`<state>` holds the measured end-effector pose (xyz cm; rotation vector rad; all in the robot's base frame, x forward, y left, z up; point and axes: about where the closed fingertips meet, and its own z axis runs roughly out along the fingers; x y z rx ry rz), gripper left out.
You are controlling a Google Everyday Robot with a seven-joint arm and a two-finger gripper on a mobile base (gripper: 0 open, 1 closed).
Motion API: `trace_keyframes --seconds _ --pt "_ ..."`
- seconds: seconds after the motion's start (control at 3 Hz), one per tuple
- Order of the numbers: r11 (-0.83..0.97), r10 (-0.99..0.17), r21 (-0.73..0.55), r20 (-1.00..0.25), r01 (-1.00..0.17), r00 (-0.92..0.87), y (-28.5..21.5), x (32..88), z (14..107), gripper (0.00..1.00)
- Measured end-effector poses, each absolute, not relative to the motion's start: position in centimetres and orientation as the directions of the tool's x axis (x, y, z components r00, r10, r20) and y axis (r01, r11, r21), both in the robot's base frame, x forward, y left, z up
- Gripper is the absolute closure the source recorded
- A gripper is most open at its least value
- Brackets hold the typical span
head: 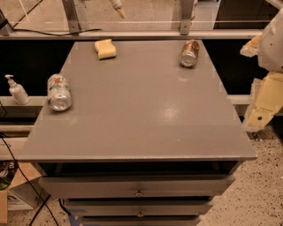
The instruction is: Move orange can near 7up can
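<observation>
A grey cabinet top (141,110) over drawers is seen, with the robot arm (267,88) at the right edge. The orange can (189,53) is laid on its side at the far right. The 7up can (59,92) is laid at the left edge, well apart. The gripper (117,9) is glimpsed at the right edge, to the right of the orange can; whether it is released or clenched cannot be told.

Dim warm light from above puts soft glare on the tabletop (146,128), with the gripper (261,108) pale beside its right edge.
</observation>
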<state>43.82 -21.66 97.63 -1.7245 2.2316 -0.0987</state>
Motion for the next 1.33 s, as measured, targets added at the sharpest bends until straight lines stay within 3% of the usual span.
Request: trace_keyframes --seconds 0.67,1.33 --pt "0.323 -0.928 -0.257 -0.275 -0.911 -0.251 -21.9 44.5 97.6 0.00" --pt "0.389 -0.815 -0.243 -0.541 -0.889 -0.208 -20.5 49.7 97.0 0.00"
